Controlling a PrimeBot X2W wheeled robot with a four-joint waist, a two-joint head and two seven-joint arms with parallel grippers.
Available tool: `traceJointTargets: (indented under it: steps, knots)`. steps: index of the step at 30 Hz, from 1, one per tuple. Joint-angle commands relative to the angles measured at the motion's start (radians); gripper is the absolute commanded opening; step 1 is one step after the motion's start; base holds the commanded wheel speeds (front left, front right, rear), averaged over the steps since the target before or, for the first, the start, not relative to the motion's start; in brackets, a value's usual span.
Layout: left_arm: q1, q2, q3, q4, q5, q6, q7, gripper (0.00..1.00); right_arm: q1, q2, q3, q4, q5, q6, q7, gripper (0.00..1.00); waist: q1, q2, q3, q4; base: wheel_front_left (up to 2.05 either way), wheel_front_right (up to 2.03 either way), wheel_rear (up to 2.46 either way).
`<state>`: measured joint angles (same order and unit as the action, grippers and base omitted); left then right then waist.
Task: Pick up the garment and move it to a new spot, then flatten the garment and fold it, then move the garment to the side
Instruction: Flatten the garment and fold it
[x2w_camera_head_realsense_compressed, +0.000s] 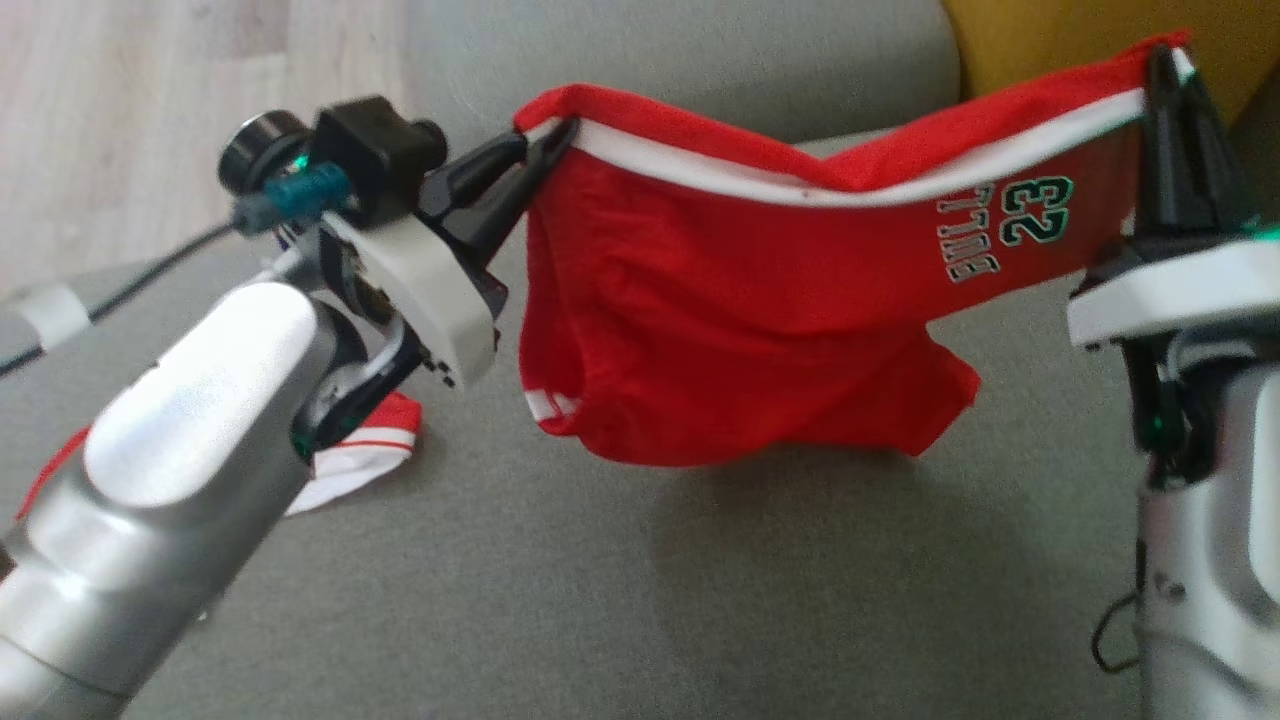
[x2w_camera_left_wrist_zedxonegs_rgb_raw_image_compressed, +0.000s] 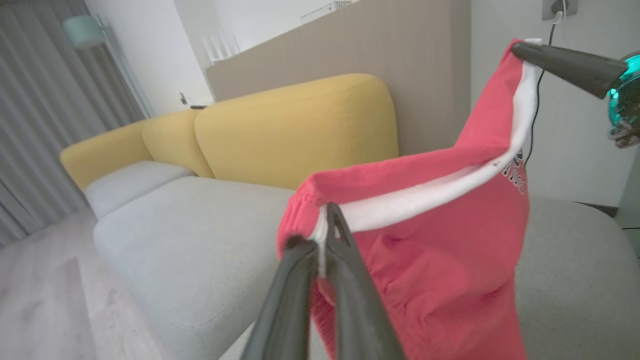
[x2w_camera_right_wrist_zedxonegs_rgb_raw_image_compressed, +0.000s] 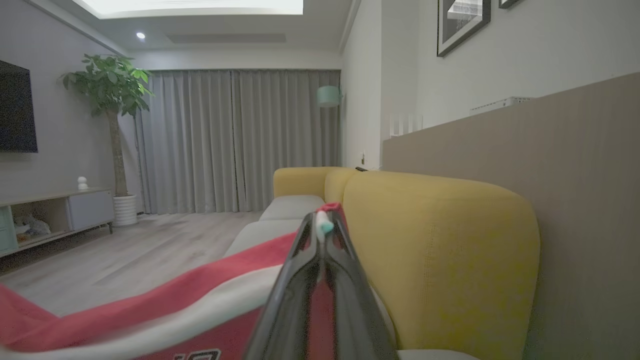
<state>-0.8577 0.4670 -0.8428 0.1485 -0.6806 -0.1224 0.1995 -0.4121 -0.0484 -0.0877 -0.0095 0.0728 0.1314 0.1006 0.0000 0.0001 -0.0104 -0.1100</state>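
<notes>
Plainly, the red cloth shorts with a white side stripe hang in the air, stretched along the striped edge between two claws above the grey fabric sofa seat (x2w_camera_head_realsense_compressed: 600, 580). The left claw (x2w_camera_head_realsense_compressed: 545, 140) is pinched narrow on the striped edge's left end, its dark fingers closed over the white band, and its own wrist view shows the cloth (x2w_camera_left_wrist_zedxonegs_rgb_raw_image_compressed: 440, 260) bunched between the fingertips of that claw (x2w_camera_left_wrist_zedxonegs_rgb_raw_image_compressed: 325, 225). The right claw (x2w_camera_head_realsense_compressed: 1165, 75) is clamped on the other end, near the top right corner of the head view; from the left wrist view it (x2w_camera_left_wrist_zedxonegs_rgb_raw_image_compressed: 520, 47) enters at the upper right, and its body is cut off by the frame edge. In the right wrist view the fingers of that claw (x2w_camera_right_wrist_zedxonegs_rgb_raw_image_compressed: 322, 225) are drawn together on a sliver of white and red, with the striped edge trailing off blurred to the lower left. The striped edge sags in the middle. A number 23 shows sideways near the right end; the word beside it is creased and cannot be read in full. Whether the lowest hem touches the seat cannot be told: a shadow lies beneath it. The yellow upholstered backrest (x2w_camera_left_wrist_zedxonegs_rgb_raw_image_compressed: 300, 135) stands behind. A white and red crumpled cloth (x2w_camera_head_realsense_compressed: 370, 450) lies on the seat, mostly hidden under the left forearm, so its kind is unclear.
</notes>
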Motion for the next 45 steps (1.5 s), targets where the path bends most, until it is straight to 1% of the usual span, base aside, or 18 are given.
traceJointTargets:
  steps: [1, 5, 6, 10, 12, 15, 17, 19, 22, 25, 28, 31, 33, 39, 45]
  knots:
    - [-0.1, 0.035, 0.063, -0.009, -0.026, 0.004, 0.015, 0.0, -0.106, -0.002, 0.041, -0.012, -0.009, -0.001, 0.016, 0.0, 0.0, -0.0001, 0.075, -0.021, 0.0, 0.0, 0.0]
    - [-0.228, 0.058, 0.055, 0.063, -0.007, -0.004, 0.028, 0.0, -0.278, -0.01, 0.08, 0.099, -0.032, -0.001, 0.014, 0.0, 0.0, -0.0001, 0.207, -0.042, 0.0, 0.0, 0.0]
    - [-0.228, 0.058, 0.055, 0.063, -0.007, -0.004, 0.028, 0.0, -0.278, -0.01, 0.08, 0.099, -0.032, -0.001, 0.014, 0.0, 0.0, -0.0001, 0.207, -0.042, 0.0, 0.0, 0.0]
    - [-0.398, 0.038, 0.047, 0.177, 0.001, -0.007, -0.004, 0.0, -0.512, -0.012, 0.088, 0.272, -0.031, -0.001, -0.05, 0.0, 0.0, -0.0001, 0.326, -0.06, 0.0, 0.0, 0.0]
    - [-0.492, 0.026, 0.038, 0.235, 0.018, -0.008, -0.049, 0.0, -0.633, -0.016, 0.082, 0.36, -0.055, -0.001, -0.113, 0.0, 0.0, -0.0001, 0.37, -0.067, 0.0, 0.0, 0.0]
    - [-0.614, -0.004, 0.042, 0.338, 0.039, -0.008, -0.143, 0.0, -0.784, -0.013, 0.037, 0.489, -0.09, -0.001, -0.218, 0.0, 0.0, -0.0001, 0.416, -0.077, 0.0, 0.0, 0.0]
    - [-0.669, -0.026, 0.038, 0.402, 0.054, -0.008, -0.207, 0.0, -0.849, -0.011, 0.004, 0.571, -0.116, -0.001, -0.273, 0.0, 0.0, -0.0001, 0.434, -0.08, 0.0, 0.0, 0.0]
    - [-0.697, -0.049, 0.011, 0.459, 0.074, -0.008, -0.265, 0.0, -0.879, -0.008, -0.015, 0.653, -0.138, -0.001, -0.301, 0.0, 0.0, -0.0001, 0.443, -0.083, 0.0, 0.0, 0.0]
    - [-0.676, -0.092, -0.04, 0.518, 0.046, -0.008, -0.318, 0.0, -0.87, -0.007, -0.005, 0.768, -0.177, -0.001, -0.319, 0.0, 0.0, -0.0001, 0.449, -0.084, 0.0, 0.0, 0.0]
    - [-0.62, -0.112, -0.122, 0.537, 0.003, -0.008, -0.351, 0.0, -0.832, -0.017, 0.014, 0.882, -0.197, -0.001, -0.307, 0.0, 0.0, -0.0001, 0.448, -0.082, 0.0, 0.0, 0.0]
    - [-0.538, -0.101, -0.232, 0.521, -0.034, -0.008, -0.376, 0.0, -0.783, -0.048, 0.047, 0.983, -0.196, -0.001, -0.286, 0.0, 0.0, -0.0001, 0.432, -0.082, 0.0, 0.0, 0.0]
    - [-0.461, -0.07, -0.358, 0.483, -0.059, -0.008, -0.393, 0.0, -0.731, -0.081, 0.079, 1.068, -0.172, -0.001, -0.252, 0.0, 0.0, -0.0001, 0.407, -0.078, 0.0, 0.0, 0.0]
    - [-0.411, -0.05, -0.403, 0.453, -0.071, -0.008, -0.405, 0.0, -0.697, -0.107, 0.097, 1.111, -0.145, -0.001, -0.231, 0.0, 0.0, -0.0001, 0.384, -0.074, 0.0, 0.0, 0.0]
    - [-0.253, -0.019, -0.435, 0.37, -0.078, -0.008, -0.415, 0.0, -0.601, -0.166, 0.173, 1.189, -0.057, -0.001, -0.175, 0.0, 0.0, -0.0001, 0.3, -0.068, 0.0, 0.0, 0.0]
    - [-0.124, -0.023, -0.437, 0.312, -0.052, -0.008, -0.405, 0.0, -0.507, -0.215, 0.247, 1.189, 0.054, -0.001, -0.117, 0.0, 0.0, -0.0001, 0.227, -0.062, 0.0, 0.0, 0.0]
